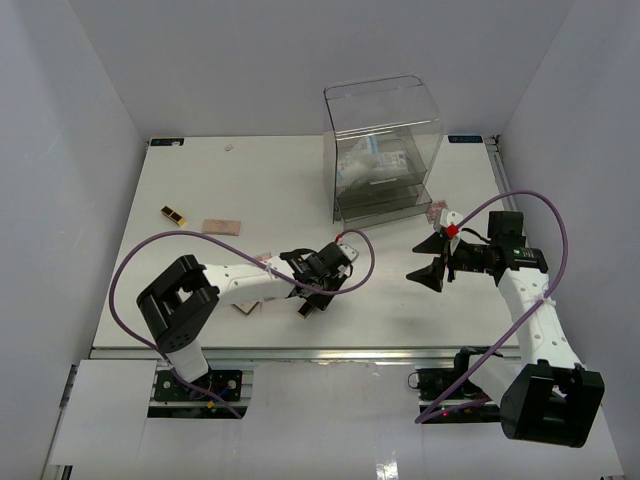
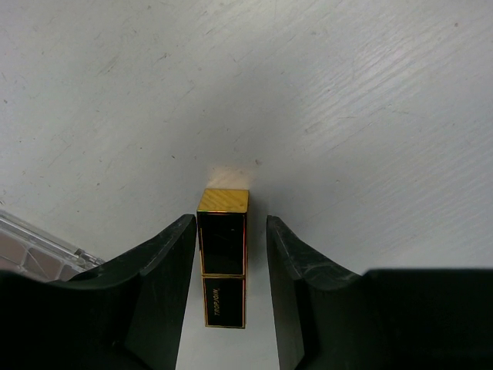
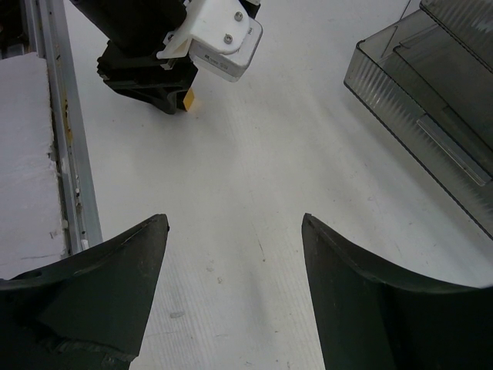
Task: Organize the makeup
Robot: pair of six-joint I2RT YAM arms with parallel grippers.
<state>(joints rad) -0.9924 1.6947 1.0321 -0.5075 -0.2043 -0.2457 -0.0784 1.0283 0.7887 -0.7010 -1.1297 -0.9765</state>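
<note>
White table (image 1: 270, 180), clutter mostly on its left half. Near the left edge, far half: a small black-gold stick (image 1: 173, 214) lying flat, and a pink eyeshadow palette (image 1: 222, 226) just right of it, the two apart. Another palette (image 1: 262, 258) peeks out beside the left arm, and a clear-lidded palette (image 2: 31, 250) lies close to the left gripper's left finger. Left gripper (image 2: 229, 221) is down near the middle of the front edge, jaws part-spread and straddling the black-gold lipstick tube (image 2: 223, 247). The tube lies flat on the table with its gold end pointing away from the wrist. The left finger (image 2: 166, 262) is right against it or nearly so, and a sliver of table shows at the right finger, so no pinch. Clear acrylic drawer box (image 1: 385, 150) stands at the far edge right of centre, with white-blue sachets (image 1: 370, 160) inside; which compartment, can't tell. A small pink item (image 1: 437, 211) sits at the box's front right corner. Right gripper (image 3: 233, 223) hangs over bare table at the right side, in front of the box, jaws spread wide with nothing between them.
</note>
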